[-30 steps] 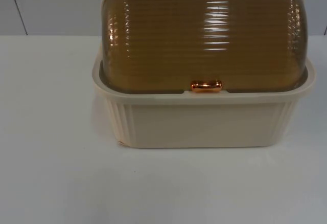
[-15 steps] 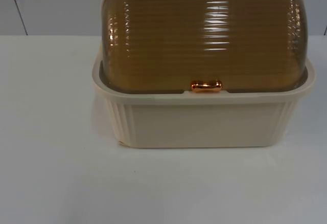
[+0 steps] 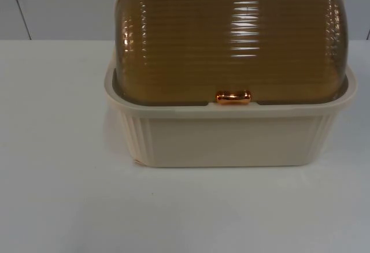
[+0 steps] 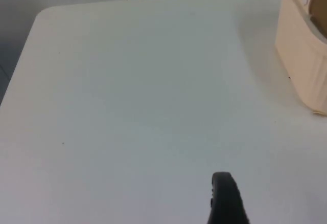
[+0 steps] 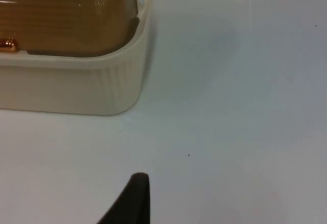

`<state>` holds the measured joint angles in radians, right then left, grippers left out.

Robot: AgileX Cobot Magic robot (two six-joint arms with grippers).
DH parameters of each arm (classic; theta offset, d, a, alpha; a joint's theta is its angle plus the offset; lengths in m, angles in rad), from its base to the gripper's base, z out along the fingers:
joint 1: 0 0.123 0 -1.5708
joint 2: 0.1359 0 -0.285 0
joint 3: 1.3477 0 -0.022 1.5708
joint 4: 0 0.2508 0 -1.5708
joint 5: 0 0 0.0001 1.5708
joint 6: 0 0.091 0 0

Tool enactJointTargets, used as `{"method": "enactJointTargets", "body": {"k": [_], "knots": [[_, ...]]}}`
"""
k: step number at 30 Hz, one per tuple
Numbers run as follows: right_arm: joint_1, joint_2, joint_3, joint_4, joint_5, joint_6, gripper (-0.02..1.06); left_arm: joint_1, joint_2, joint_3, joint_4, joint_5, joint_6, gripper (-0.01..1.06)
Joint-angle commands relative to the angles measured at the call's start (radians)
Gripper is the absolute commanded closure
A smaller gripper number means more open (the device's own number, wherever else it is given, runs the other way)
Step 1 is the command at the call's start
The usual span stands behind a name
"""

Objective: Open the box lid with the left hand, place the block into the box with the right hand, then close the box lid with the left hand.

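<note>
Top view: cream box (image 3: 231,140) stands on the white table (image 3: 63,195), against the grey partition wall (image 3: 58,4) behind.
Box body: cream plastic, ribbed at the front corners, with a wide flared rim around the top.
Lid: amber translucent lid (image 3: 231,39), domed and ridged crosswise, lying shut inside the rim of the box.
Handle: small copper handle (image 3: 233,97) on the lid's front edge, just above the rim, near the middle of the box front.
Left gripper: one black fingertip (image 4: 225,198) shows in the left wrist view, above bare table; whether the fingers stand wide or narrow cannot be told. It holds nothing that can be seen.
Left wrist view, surroundings: a cream corner of the box is well apart from the fingertip; the table's rounded far corner meets the wall.
Right gripper: one black fingertip (image 5: 133,201) shows in the right wrist view, over the table, apart from the box; finger spread cannot be told.
Right wrist view, surroundings: box corner, part of the amber lid and the copper handle.
</note>
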<state>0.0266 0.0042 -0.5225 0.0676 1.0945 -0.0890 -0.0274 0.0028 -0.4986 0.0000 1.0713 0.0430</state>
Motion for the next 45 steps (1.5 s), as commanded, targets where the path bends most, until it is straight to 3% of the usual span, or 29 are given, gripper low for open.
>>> {"method": "enactJointTargets", "body": {"k": [1,25,26,27,29,30,45], "knots": [[-0.002,-0.004,0.005,0.014,-0.015,0.004,0.0,-0.006,-0.003,0.005,-0.007,0.003,0.0,0.54],[-0.002,-0.004,0.005,0.014,-0.015,0.004,0.0,-0.006,-0.003,0.005,0.0,0.003,0.0,0.54],[-0.002,-0.004,0.005,0.014,-0.015,0.004,0.0,-0.006,-0.003,0.005,0.0,0.003,0.0,0.5],[-0.002,-0.004,0.005,0.014,-0.015,0.004,0.0,-0.006,-0.003,0.005,0.0,0.003,0.0,0.39],[-0.002,-0.004,0.005,0.014,-0.015,0.004,0.0,-0.006,-0.003,0.005,0.0,0.003,0.0,0.06],[-0.002,-0.004,0.005,0.014,-0.015,0.004,0.0,-0.006,-0.003,0.005,0.0,0.003,-0.003,0.0],[-0.002,-0.004,0.005,0.014,-0.015,0.004,0.0,-0.006,-0.003,0.005,0.0,0.003,-0.003,0.0]]}}
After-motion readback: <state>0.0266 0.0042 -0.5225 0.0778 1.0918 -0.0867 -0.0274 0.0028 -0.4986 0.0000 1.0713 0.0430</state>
